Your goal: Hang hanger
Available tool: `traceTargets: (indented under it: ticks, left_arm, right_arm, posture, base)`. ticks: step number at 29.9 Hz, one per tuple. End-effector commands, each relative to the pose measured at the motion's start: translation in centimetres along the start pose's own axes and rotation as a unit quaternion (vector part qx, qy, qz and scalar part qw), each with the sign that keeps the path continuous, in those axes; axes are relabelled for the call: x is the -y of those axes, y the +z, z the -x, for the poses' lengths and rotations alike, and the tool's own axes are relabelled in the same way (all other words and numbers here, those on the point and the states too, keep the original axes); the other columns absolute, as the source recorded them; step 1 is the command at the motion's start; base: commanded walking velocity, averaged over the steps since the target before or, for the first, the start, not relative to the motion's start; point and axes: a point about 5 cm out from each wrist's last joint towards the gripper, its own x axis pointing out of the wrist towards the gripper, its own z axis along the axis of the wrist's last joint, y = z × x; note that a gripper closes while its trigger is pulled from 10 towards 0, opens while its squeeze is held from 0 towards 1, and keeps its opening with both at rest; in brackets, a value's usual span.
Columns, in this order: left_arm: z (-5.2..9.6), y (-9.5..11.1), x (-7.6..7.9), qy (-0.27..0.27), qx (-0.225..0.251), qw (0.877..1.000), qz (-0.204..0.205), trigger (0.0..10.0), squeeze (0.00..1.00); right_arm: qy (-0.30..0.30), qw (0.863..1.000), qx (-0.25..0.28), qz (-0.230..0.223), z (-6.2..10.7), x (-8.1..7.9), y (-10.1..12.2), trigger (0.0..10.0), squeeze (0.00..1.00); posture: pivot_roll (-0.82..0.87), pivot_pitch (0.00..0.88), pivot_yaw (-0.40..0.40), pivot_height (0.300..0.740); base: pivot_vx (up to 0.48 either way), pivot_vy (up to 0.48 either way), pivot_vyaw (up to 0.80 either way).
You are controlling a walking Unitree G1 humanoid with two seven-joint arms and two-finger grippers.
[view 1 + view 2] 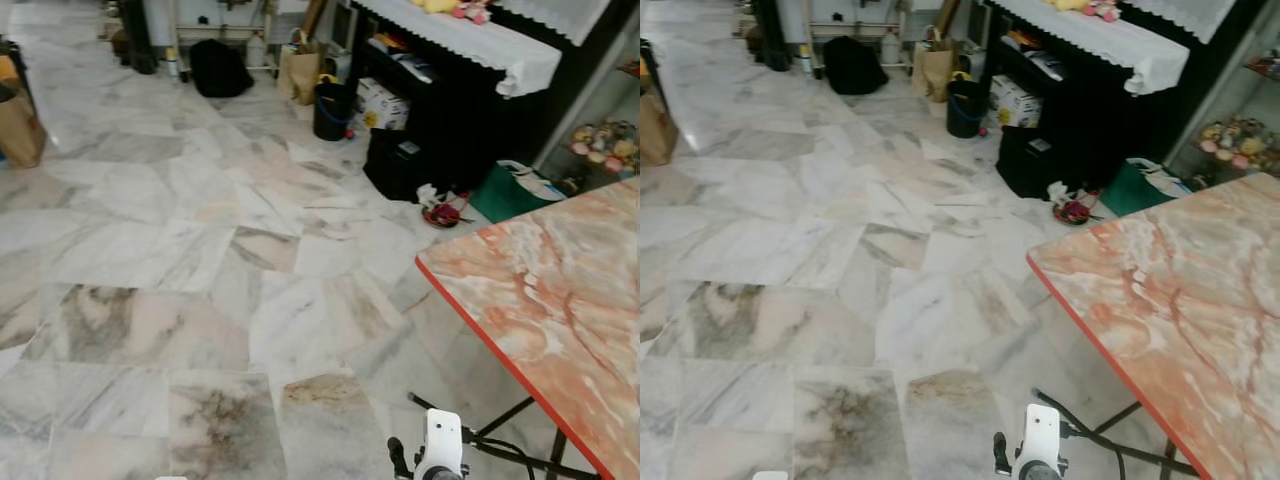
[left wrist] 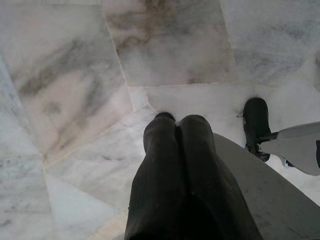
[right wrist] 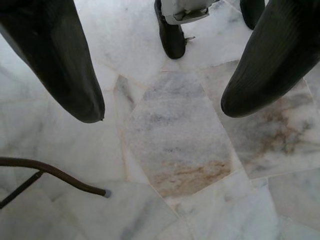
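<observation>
The robot stands on a pale marble floor (image 1: 180,240), with the corner of an orange marble table (image 1: 550,290) close on its right. The table's thin dark legs (image 1: 505,412) run down beside the right arm (image 1: 440,450), which shows at the bottom edge of the head views.

The right gripper (image 3: 162,107) hangs over the floor with its two black fingers (image 3: 55,60) spread wide apart and nothing between them. In the right wrist view a thin brown rod (image 3: 50,172) curves across the tiles off to one side of the spread fingers. It is near one fingertip but not between them, and it ends in a small grey cap. It may be the hanger or the foot of the table frame; I cannot tell which. One of the robot's black feet (image 3: 171,37) stands on the tiles beyond the gripper.

The left gripper (image 2: 175,125) points down at bare tiles with its fingers (image 2: 160,165) pressed together, pinching nothing.

Farther off, a dark cabinet with a white lace cloth (image 1: 470,40) stands against the wall, with a black bucket (image 1: 332,108) on the floor beside it. A brown paper bag (image 1: 20,130) sits at the far left.
</observation>
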Motion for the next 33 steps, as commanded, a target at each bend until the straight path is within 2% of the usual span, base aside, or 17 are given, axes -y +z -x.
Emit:
traceTargets:
  ticks: [1, 4, 12, 19, 33]
  left_arm:
    - [-0.1, 1.1, -2.6, 0.001, -0.007, 1.000, 0.010, 10.0, 0.00]
    - [-0.1, 1.5, -3.2, 0.000, -0.001, 1.000, -0.017, 10.0, 0.00]
    - [-0.1, 2.2, -3.9, 0.015, 0.012, 0.999, -0.036, 10.0, 0.00]
    - [-0.1, 2.1, -3.8, 0.016, 0.007, 1.000, -0.018, 10.0, 0.00]
    - [-0.1, 1.6, -3.6, 0.008, 0.003, 1.000, -0.022, 10.0, 0.00]
  right_arm:
    - [0.005, 0.998, -0.067, -0.020, 1.5, 3.6, -5.6, 10.0, 0.00]
    - [0.006, 0.997, -0.067, -0.024, 1.4, 3.4, -5.6, 10.0, 0.00]
    - [0.008, 0.997, -0.067, -0.028, 1.3, 3.1, -5.4, 10.0, 0.00]
    - [0.009, 0.997, -0.066, -0.028, 1.3, 3.3, -5.0, 10.0, 0.00]
    - [0.010, 0.998, -0.063, -0.026, 1.1, 3.3, -4.5, 10.0, 0.00]
  posture:
    - [0.08, 0.000, -0.061, 0.740]
    - [0.08, 0.000, -0.053, 0.740]
    - [0.08, 0.000, -0.043, 0.740]
    - [0.08, 0.000, -0.048, 0.740]
    - [0.07, 0.000, -0.048, 0.740]
  base:
    - [0.000, 0.000, -0.76]
    - [0.000, 0.000, -0.76]
    - [0.000, -0.090, -0.76]
    - [0.000, 0.000, -0.76]
    - [0.000, 0.000, -0.76]
